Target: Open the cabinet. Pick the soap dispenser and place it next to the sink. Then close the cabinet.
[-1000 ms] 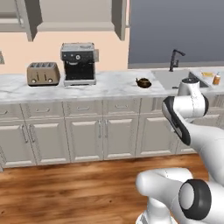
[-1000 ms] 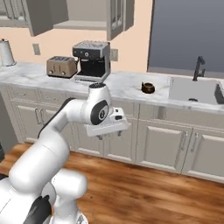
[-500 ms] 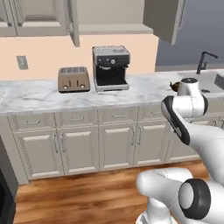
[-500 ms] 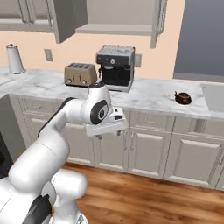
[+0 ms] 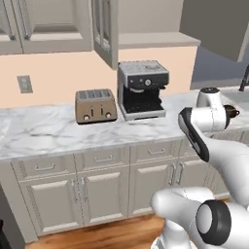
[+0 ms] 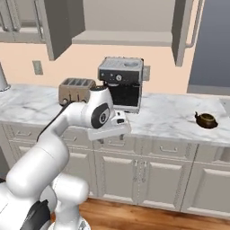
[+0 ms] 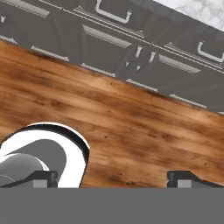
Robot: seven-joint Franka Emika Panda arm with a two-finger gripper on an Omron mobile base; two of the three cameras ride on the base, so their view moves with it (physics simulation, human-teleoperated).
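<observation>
Driving left along the white marble counter (image 5: pixel 44 131) has brought the tall greige wall cabinet (image 6: pixel 121 27) overhead, doors already ajar, while the hand (image 7: pixel 111 177) hangs released and empty; soap dispenser already by the sink, so only closing remains.

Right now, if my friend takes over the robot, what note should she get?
End effector: open, empty, pointing down at the wooden floor before the low cabinets.
Tall greige wall cabinet: both doors swung open, shelf looks bare.
Done: opening, picking, placing.
Small orange-brown soap dispenser: it's already by the sink.
Left: close both doors.
</observation>
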